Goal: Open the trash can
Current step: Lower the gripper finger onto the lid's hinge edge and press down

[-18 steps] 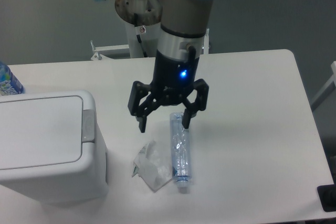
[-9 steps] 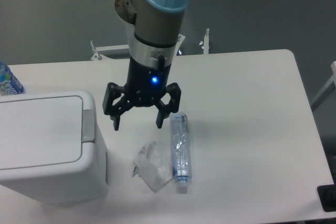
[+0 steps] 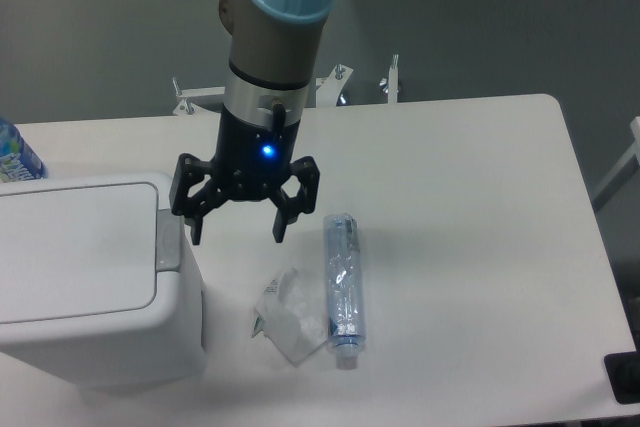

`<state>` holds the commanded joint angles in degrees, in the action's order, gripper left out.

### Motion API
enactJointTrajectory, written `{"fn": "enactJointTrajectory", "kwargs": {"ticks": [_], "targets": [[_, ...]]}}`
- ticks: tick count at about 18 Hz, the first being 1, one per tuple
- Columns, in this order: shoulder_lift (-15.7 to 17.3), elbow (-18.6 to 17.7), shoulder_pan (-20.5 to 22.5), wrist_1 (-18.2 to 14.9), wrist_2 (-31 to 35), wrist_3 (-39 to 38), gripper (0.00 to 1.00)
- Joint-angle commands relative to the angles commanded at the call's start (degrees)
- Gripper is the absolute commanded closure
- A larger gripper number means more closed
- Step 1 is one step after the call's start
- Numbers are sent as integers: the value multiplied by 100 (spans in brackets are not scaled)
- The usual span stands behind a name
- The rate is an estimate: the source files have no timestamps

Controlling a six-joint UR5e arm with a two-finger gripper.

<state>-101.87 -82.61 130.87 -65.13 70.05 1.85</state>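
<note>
Hanging over the white table (image 3: 470,197), the gripper (image 3: 238,232) is spreading its two black fingers wide apart, gripping nothing, just right of the trash can (image 3: 90,282), which is sitting at the table's left edge with its flat lid down. A clear plastic bottle (image 3: 341,287) and a crumpled wrapper (image 3: 285,317) are lying near the bin's right side.

White trash can (image 3: 80,277) with grey strip, black pincer (image 3: 238,234) with blue light, clear blue-capped bottle (image 3: 342,287), white table (image 3: 470,247)
</note>
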Motion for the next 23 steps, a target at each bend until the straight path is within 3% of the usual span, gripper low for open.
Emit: {"fn": "enactJointTrajectory", "kwargs": {"ticks": [23], "targets": [[-26,-123,-79,35,-9,0,0]]}}
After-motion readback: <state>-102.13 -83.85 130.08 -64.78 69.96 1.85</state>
